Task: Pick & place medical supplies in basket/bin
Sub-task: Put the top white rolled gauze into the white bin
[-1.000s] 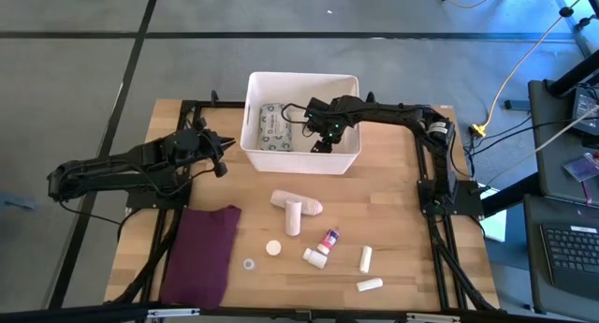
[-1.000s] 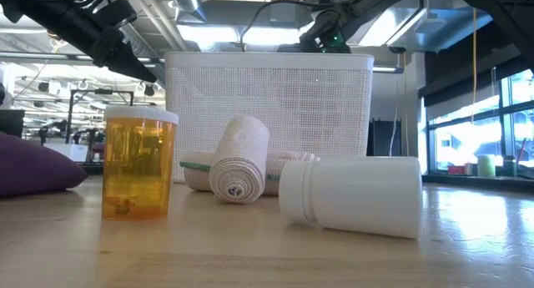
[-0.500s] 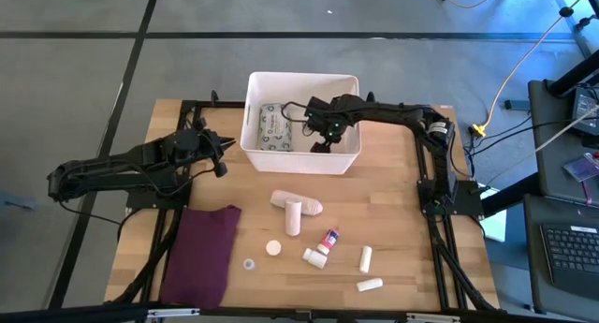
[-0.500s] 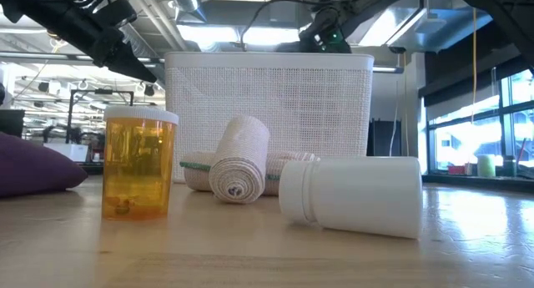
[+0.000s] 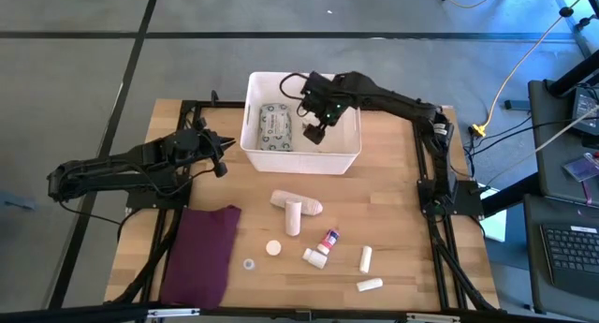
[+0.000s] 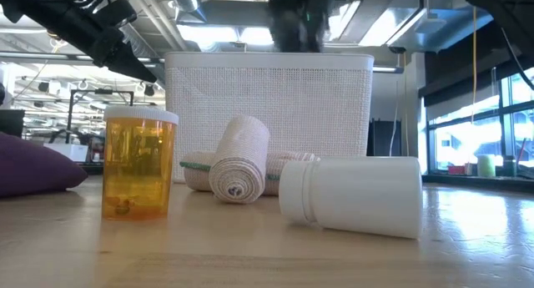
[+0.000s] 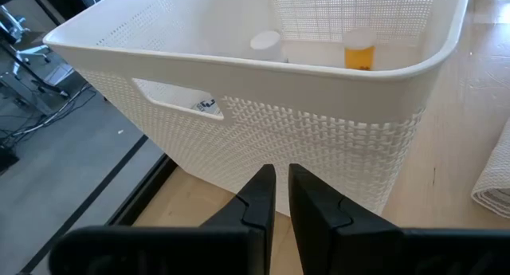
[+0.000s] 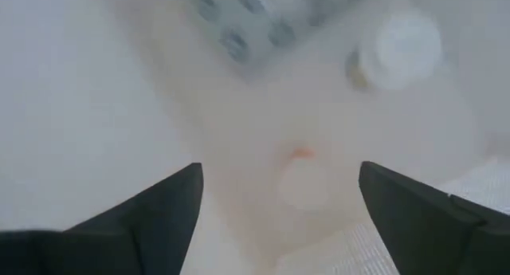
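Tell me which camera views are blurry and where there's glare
Right wrist view: smeared throughout, the grey-green printed packet and a white round cap only soft shapes beyond the open right gripper. Low view: that gripper blurs above the white mesh plastic basket; bright ceiling lights behind; the amber pill bottle is sharp. High view: crisp, evenly lit.

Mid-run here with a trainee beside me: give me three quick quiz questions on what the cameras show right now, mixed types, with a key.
1. True or false: the right gripper is above the white basket, fingers apart.
2. Which lies inside the basket? A) maroon cloth B) grey-green packet C) bandage roll
3. Fill in: the left gripper waits beside the basket with its fingers ____.

Key: 1 true. 2 B, the packet; the cloth and roll lie on the table. 3 shut.
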